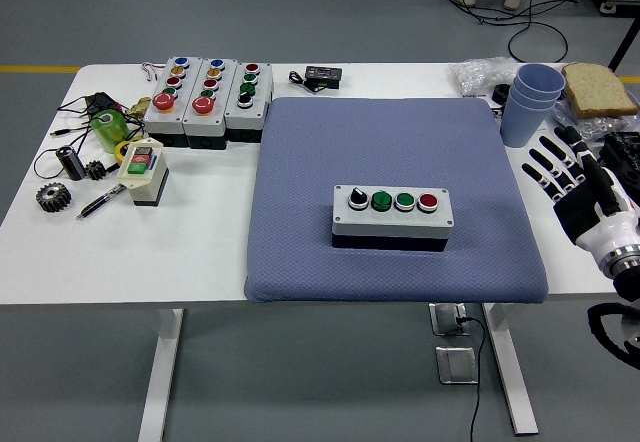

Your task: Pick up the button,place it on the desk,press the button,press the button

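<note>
A grey button box (392, 216) with a black knob, two green buttons and a red button lies on the blue mat (390, 152), near its front middle. My right hand (572, 177) hovers at the table's right edge, right of the mat, with its fingers spread and holding nothing. It is well apart from the button box. The left arm is out of view.
Three more button boxes (205, 97) stand at the back left, with a small two-button switch box (143, 171), gears, a pen and wires nearby. Blue stacked cups (528, 102), a bread slice (597, 88) and a plastic bag lie at the back right. A black device (322, 76) lies behind the mat.
</note>
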Motion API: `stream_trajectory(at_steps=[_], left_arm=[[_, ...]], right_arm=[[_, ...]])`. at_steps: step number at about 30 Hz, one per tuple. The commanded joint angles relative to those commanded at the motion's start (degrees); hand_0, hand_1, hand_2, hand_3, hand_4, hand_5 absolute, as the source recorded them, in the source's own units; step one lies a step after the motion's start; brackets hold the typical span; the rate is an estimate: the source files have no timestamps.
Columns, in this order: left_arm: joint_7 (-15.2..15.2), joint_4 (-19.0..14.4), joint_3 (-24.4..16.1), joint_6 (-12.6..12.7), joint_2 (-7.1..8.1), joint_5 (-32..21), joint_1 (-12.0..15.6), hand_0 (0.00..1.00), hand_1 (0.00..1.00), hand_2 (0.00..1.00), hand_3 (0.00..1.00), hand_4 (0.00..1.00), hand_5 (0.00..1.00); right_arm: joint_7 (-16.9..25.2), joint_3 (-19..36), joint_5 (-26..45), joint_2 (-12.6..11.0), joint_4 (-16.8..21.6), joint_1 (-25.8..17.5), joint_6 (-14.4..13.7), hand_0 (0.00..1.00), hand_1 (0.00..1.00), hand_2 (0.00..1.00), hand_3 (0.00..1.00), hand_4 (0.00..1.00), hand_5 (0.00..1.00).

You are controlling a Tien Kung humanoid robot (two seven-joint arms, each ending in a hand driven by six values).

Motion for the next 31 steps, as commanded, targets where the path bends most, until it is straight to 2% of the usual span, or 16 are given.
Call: stream_trajectory(at_steps=[31], left_arm=[[-0.08,0.00,0.98,0.09,0.20,-0.70,-0.32,0.625,0.661,0.673,0.589,0.342,0.653]], right_arm=[[0.10,0.81,0.28,-0.17,0.14,-0.26,-0.23,0.704,0.629,0.676,0.645,0.794,0.376]])
